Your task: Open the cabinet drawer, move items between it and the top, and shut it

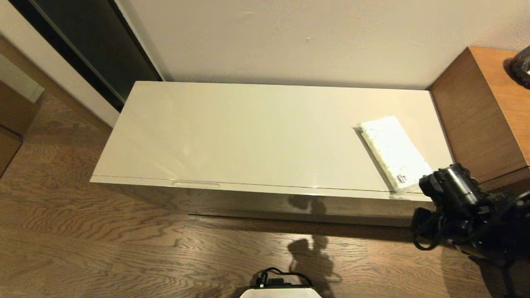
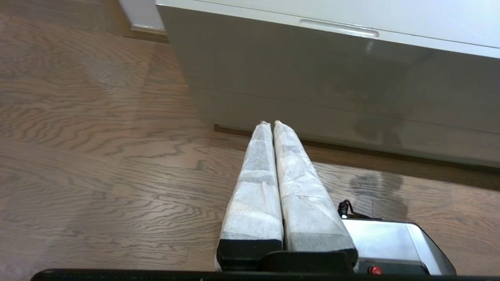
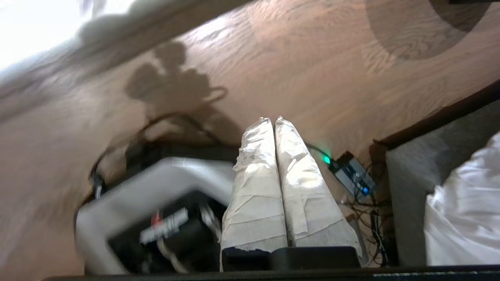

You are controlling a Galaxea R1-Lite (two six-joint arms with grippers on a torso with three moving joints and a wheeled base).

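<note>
The cabinet drawer is closed, its front flush under the top, with a long recessed handle along its upper edge. The glossy cream top carries the flat white slippers in clear wrap, lying at its right end near the front edge. The tissue pack is out of view. My left gripper is shut and empty, low over the floor in front of the drawer front, and does not show in the head view. My right arm hangs beside the cabinet's front right corner; its gripper is shut, empty, pointing down at the floor.
The taller brown wooden unit stands against the cabinet's right end, with a dark object on it. Wood floor lies before the cabinet. My own base and its cables are below the arms.
</note>
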